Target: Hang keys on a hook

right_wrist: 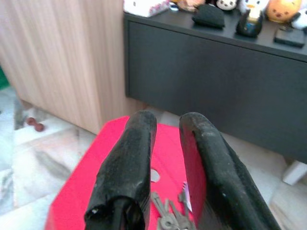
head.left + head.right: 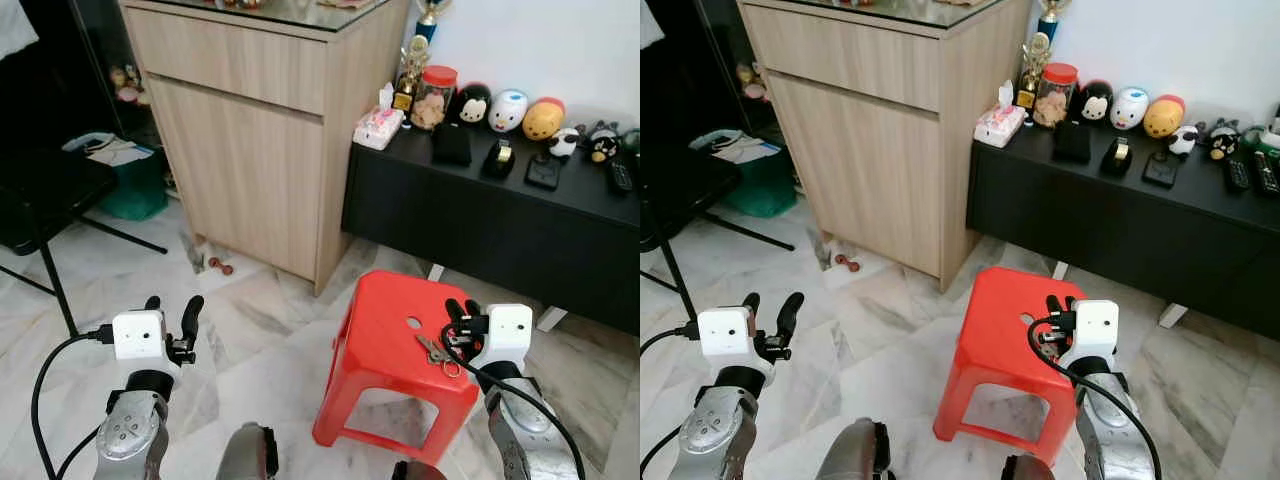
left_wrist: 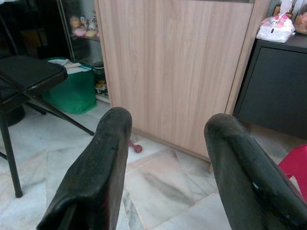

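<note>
A bunch of silver keys (image 2: pixel 437 352) lies on the top of a red plastic stool (image 2: pixel 385 330), near its right edge. My right gripper (image 2: pixel 461 308) hovers well above the keys, its fingers drawn almost together with nothing between them. In the right wrist view the keys (image 1: pixel 168 215) lie on the stool below the narrow slit between the fingers (image 1: pixel 129 158). My left gripper (image 2: pixel 172 308) is held over the marble floor to the left of the stool, open and empty.
A tall wooden cabinet (image 2: pixel 260 150) stands ahead. To its right is a low black sideboard (image 2: pixel 500 220) with toys on top. A black folding chair (image 2: pixel 40 200) and a green bag (image 2: pixel 135 185) are on the left. A small red dumbbell (image 2: pixel 220 266) lies by the cabinet.
</note>
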You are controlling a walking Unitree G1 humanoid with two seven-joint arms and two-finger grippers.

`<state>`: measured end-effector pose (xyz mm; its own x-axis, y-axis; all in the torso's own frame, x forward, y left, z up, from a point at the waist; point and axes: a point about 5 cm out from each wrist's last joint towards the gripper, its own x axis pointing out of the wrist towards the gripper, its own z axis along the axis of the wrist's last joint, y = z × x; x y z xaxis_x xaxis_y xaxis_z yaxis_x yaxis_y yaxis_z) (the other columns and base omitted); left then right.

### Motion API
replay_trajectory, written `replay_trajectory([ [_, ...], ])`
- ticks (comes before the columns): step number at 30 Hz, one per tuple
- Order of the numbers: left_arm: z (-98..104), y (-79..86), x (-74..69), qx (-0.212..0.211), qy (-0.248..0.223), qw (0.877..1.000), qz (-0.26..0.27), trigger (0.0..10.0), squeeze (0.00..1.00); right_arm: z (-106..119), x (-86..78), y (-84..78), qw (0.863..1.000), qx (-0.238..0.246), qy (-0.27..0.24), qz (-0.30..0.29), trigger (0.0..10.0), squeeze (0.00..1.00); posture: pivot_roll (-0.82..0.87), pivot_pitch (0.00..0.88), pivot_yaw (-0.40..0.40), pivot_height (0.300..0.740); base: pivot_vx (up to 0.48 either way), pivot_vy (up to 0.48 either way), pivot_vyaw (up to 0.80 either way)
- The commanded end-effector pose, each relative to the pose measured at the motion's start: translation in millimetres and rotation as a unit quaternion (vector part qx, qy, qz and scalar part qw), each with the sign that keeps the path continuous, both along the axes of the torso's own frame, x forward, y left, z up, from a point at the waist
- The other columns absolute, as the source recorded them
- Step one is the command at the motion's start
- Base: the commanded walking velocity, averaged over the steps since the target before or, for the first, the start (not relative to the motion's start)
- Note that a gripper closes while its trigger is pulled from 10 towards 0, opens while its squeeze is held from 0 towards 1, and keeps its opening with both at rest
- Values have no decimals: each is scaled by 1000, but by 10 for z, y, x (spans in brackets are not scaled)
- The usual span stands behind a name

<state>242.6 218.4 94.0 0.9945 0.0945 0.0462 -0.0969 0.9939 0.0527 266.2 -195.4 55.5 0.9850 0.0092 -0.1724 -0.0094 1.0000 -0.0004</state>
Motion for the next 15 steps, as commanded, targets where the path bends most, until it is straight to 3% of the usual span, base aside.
replay_trajectory([
  [1, -26, -30, 4, 0, 8, 1000, -9, 10000, 0, -30, -2, -54, 1000, -2, 10, -11, 10000, 0, 22, 40, -54, 619, 0, 0, 0],
  [15, -44, -53, -5, -2, 13, 1000, -12, 10000, 0, -58, 3, -46, 1000, -5, 11, -15, 10000, 0, 20, 42, -53, 610, 0, 0, 0],
])
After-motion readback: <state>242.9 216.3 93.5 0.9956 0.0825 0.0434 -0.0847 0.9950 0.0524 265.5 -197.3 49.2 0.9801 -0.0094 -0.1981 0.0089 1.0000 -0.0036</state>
